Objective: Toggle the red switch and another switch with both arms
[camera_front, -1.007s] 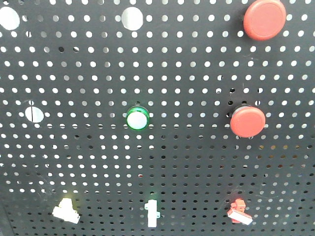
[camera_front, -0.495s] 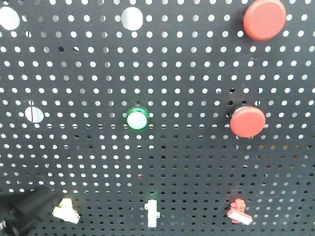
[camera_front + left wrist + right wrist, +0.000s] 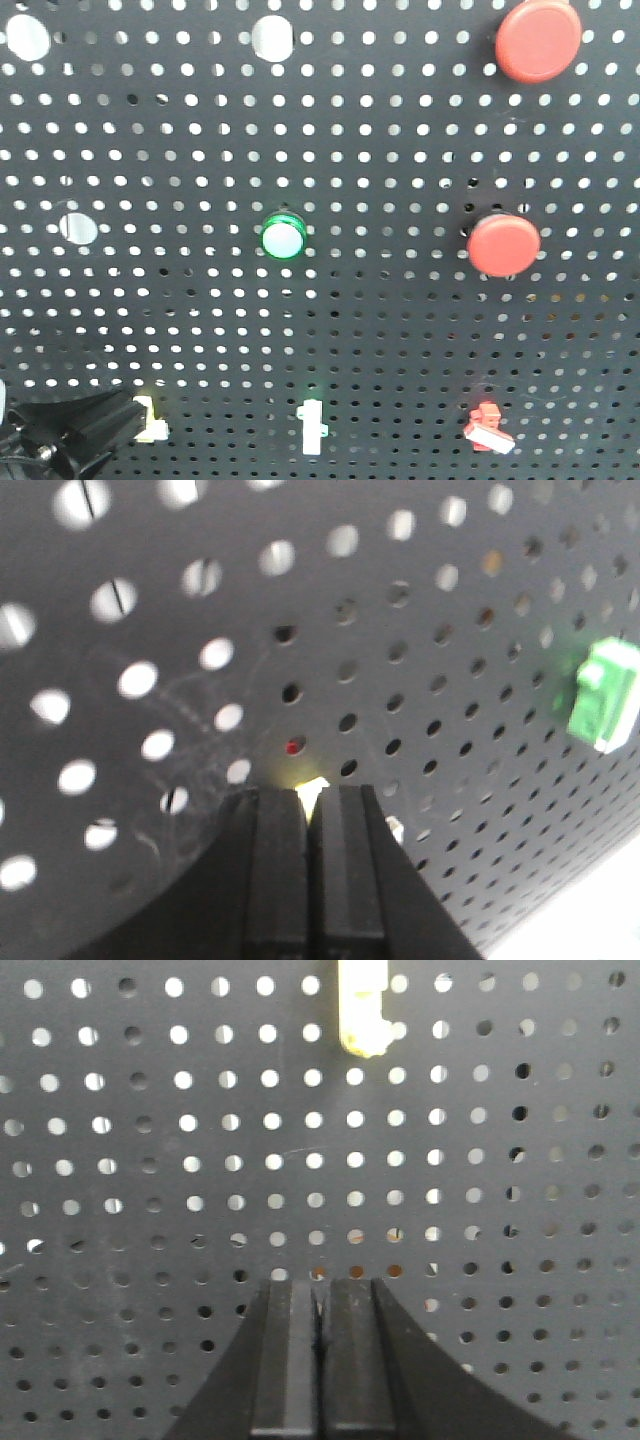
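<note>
Both toggles remain, I judge: my left gripper (image 3: 310,815), pinched shut and empty, is at the pale switch (image 3: 150,420) below-left of the green lamp (image 3: 282,238). The red switch (image 3: 487,428) sits below-right of it, untouched; my right gripper (image 3: 322,1295) is likewise pinched empty.

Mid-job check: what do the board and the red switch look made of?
Board: likely painted sheet metal, with a matte dark grey face and evenly punched holes. Red switch: seemingly moulded plastic, with a blocky, uniformly red body and a white lever tip.
</note>
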`<state>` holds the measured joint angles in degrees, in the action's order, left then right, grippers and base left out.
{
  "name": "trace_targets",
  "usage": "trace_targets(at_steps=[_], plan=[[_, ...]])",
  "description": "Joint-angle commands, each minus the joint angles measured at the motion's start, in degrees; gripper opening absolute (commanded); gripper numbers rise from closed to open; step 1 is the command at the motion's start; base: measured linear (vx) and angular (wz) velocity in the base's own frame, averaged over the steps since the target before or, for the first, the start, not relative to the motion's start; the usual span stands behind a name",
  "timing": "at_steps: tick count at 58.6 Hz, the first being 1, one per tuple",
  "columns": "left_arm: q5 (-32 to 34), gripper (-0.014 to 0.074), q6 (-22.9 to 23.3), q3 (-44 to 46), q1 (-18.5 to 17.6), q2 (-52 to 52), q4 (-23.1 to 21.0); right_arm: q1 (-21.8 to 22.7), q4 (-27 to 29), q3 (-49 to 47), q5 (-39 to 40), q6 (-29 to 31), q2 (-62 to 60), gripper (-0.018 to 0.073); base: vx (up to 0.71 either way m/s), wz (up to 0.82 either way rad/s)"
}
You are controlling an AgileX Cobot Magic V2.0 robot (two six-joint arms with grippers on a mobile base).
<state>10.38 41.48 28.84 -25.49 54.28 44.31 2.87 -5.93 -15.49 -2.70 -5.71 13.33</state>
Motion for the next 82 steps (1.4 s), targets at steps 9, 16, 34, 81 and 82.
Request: trace_targets(at_steps=[9, 16, 34, 81, 82], plan=[[0.65, 0.0003, 1.28, -8.47, 0.26, -2.75, -0.54, 0.01, -0.06, -2.20, 4.00, 0.21, 0.91, -0.0006, 0.00, 0.01], [-1.17, 0.0003, 1.28, -11.79, 0.26, -6.01, -0.54, 0.01, -0.06, -2.20, 4.10, 0.21, 0.91, -0.0006, 0.00, -0.01], [-3.14, 0.0003, 2.08, -15.12, 0.26, -17.45, -0.54, 0.01, 5.93, -2.50, 6.49, -0.21, 0.91, -0.0006, 0.00, 0.00], [-20.89, 0.0003, 2.03, -14.87, 0.26, -37.70, 3.09, -34.64, 3.93, -20.25, 2.07, 20.63, 31.64, -0.0006, 0.00, 0.00], [-20.89, 0.0003, 2.03, -14.87, 0.26, -37.70, 3.09, -35.86, 3.88, -20.55, 2.28, 20.72, 32.03, -0.0006, 0.00, 0.00]])
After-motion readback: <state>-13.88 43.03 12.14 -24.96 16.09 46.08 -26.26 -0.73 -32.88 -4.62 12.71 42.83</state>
